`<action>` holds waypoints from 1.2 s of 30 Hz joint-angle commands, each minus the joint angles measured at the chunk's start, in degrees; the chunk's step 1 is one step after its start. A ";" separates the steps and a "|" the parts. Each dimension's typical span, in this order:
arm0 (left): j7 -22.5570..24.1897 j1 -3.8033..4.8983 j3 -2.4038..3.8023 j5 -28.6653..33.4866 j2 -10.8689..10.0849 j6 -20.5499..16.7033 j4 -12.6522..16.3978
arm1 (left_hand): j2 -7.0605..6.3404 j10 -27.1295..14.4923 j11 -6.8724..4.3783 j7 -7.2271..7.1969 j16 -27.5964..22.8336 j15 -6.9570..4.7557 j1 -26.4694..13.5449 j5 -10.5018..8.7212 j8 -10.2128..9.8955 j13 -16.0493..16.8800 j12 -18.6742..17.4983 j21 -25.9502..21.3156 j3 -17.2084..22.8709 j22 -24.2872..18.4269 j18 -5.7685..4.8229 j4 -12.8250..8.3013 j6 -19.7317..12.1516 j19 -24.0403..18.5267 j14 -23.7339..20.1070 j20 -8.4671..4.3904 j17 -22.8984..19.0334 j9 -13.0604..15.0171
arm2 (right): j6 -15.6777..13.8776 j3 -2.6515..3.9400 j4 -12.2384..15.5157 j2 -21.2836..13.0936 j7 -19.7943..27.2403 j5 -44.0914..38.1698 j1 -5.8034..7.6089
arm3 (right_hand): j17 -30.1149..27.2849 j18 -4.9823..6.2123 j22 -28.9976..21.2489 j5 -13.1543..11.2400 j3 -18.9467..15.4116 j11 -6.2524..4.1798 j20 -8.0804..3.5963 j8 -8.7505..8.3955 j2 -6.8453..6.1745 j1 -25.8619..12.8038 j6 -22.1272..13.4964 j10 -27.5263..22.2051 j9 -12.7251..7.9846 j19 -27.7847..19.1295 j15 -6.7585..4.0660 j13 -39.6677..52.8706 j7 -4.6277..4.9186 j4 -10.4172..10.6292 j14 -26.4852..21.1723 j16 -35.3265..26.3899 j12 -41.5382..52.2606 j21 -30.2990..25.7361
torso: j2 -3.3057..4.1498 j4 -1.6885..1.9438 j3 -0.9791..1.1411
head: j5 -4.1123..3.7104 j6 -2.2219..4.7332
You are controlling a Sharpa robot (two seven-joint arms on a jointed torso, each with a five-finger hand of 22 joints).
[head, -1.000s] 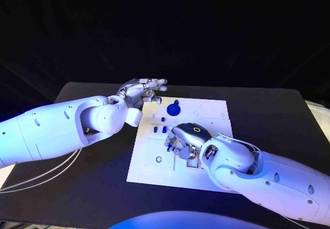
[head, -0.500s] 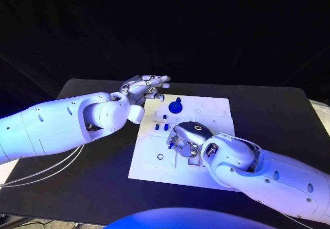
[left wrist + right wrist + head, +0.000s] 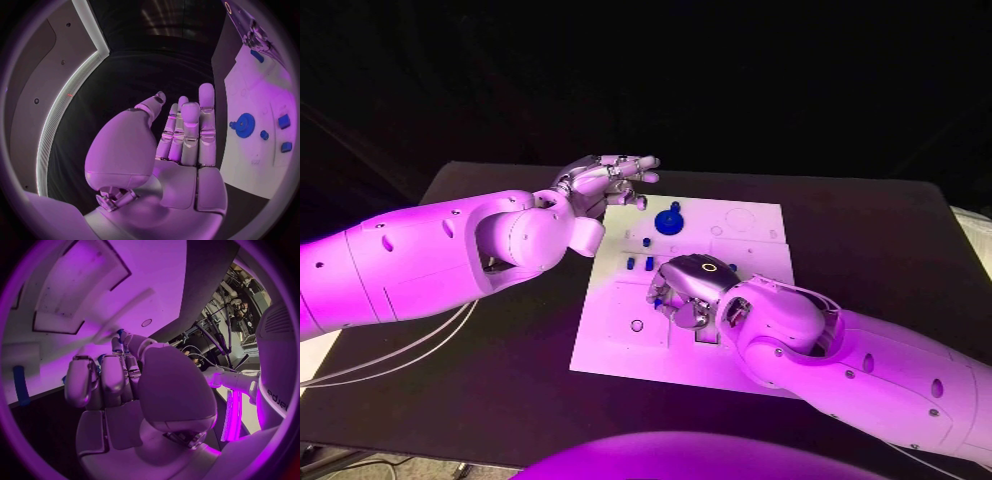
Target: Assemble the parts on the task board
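Note:
The white task board (image 3: 747, 235) lies in the middle of the black table. On its far part stands a blue gear (image 3: 669, 222) (image 3: 244, 125), with small blue parts (image 3: 635, 264) (image 3: 284, 120) near it. My left hand (image 3: 607, 182) (image 3: 184, 135) hovers over the board's far left corner, fingers stretched out and holding nothing. My right hand (image 3: 687, 290) (image 3: 119, 385) is knuckles up over the board's middle, its fingers curled down onto the plate. In the right wrist view a small blue part (image 3: 119, 332) shows pinched at the tips of thumb and finger.
A round hole (image 3: 635, 325) and other cut-outs mark the board's near left part. A blue strip (image 3: 20, 385) lies by the board's edge in the right wrist view. Black table (image 3: 488, 360) surrounds the board on all sides.
The left hand has not moved and its fingers are as open as before. The right hand stays in the same place on the board.

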 commanded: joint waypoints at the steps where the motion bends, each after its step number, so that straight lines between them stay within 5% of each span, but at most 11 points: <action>1: 0.10 0.02 0.03 -0.57 0.13 1.46 0.07 | 0.17 -0.49 -0.02 -0.06 0.33 0.29 -0.11 -0.19 0.18 0.07 0.22 -0.40 -0.33 -0.06 0.65 0.06 -0.44 0.17 0.00 0.31 -0.06 -0.06 | 3.28 -0.34 -0.36 0.17 0.18 -0.81 -0.23 | -0.05 -0.66 -0.06 0.11 0.12 -0.34 0.12 -0.31 0.20 -0.33 -0.32 -0.08 0.05 -0.09 0.45 0.01 0.13 -0.10 1.67 0.32 0.10 0.01 | 0.01 0.04 0.00 | 0.12 -0.13; 5: 0.07 0.02 0.03 -0.61 0.09 1.48 0.09 | 0.17 -0.49 -0.02 -0.06 0.33 0.29 -0.11 -0.19 0.18 0.07 0.22 -0.40 -0.33 -0.06 0.65 0.06 -0.44 0.17 0.00 0.31 -0.06 -0.06 | 3.37 -0.51 -0.47 0.22 -0.18 -0.82 -0.23 | -0.88 -0.43 -1.07 0.37 -0.54 -0.04 0.34 -0.50 -0.27 -1.66 -1.27 -1.34 -0.09 -0.81 0.75 -0.11 0.40 -0.02 1.44 -0.28 -0.09 -0.66 | 0.00 0.00 -0.01 | 0.17 -0.15; 12: -0.14 0.02 0.03 -0.84 0.03 1.30 0.18 | 0.38 -0.63 -0.04 -0.07 0.47 0.27 0.27 -0.18 0.25 0.15 0.41 -0.48 -0.45 -0.12 0.66 -0.04 -0.48 0.25 0.05 0.30 0.04 -0.07 | 0.88 -0.63 -0.43 -0.02 -0.95 -0.94 -0.23 | -4.81 0.59 -5.73 1.55 -2.97 1.89 1.72 -0.57 -2.09 -4.44 -9.61 -10.70 -2.66 -3.73 2.32 -0.23 2.08 -0.07 0.29 -3.43 0.03 -3.96 | -0.03 -0.02 0.03 | 0.11 -0.12; 21: -0.33 0.02 0.03 -0.98 -0.05 1.29 0.14 | 0.41 -0.66 -0.04 -0.07 0.50 0.27 0.33 -0.18 0.26 0.16 0.44 -0.50 -0.48 -0.13 0.66 -0.06 -0.49 0.26 0.06 0.30 0.06 -0.07 | -4.61 -0.59 1.85 -1.81 -0.68 -1.05 -0.55 | -6.27 0.93 -7.58 1.63 -6.43 2.51 2.31 -0.41 -1.52 -4.18 -12.25 -16.07 -3.92 -4.24 2.76 0.06 2.39 -0.98 0.08 -4.32 1.10 -5.40 | -0.06 -0.04 0.09 | -0.24 0.25; 28: -0.58 0.02 -0.02 -0.99 -0.20 1.35 0.07 | 0.45 -0.73 -0.04 -0.07 0.71 0.26 0.48 -0.19 0.28 0.18 0.51 -0.52 -0.55 -0.15 0.67 -0.12 -0.52 0.31 0.19 0.29 0.38 -0.08 | -5.62 1.67 7.48 -6.90 -1.30 0.36 -0.09 | -6.51 0.88 -7.51 2.01 -7.41 1.80 1.92 -0.13 -0.90 -4.05 -10.34 -12.82 -3.81 -3.82 2.22 0.18 1.66 -1.13 0.18 -4.26 3.79 -5.39 | -0.15 -0.12 -0.03 | -0.92 0.84; 36: -0.70 0.02 -0.08 -1.00 -0.32 1.38 0.09 | 0.50 -0.81 -0.04 -0.07 0.80 0.24 0.67 -0.19 0.31 0.22 0.61 -0.54 -0.64 -0.16 0.67 -0.19 -0.54 0.40 0.26 0.28 0.42 -0.09 | -2.01 3.05 8.81 -14.34 -3.03 3.16 3.97 | -6.35 0.74 -7.00 1.96 -8.30 1.18 1.54 -0.23 -1.48 -4.63 -9.48 -11.52 -3.85 -3.34 1.76 -0.03 0.69 -0.85 0.31 -3.99 4.68 -5.10 | -0.33 -0.54 -0.11 | -1.83 1.60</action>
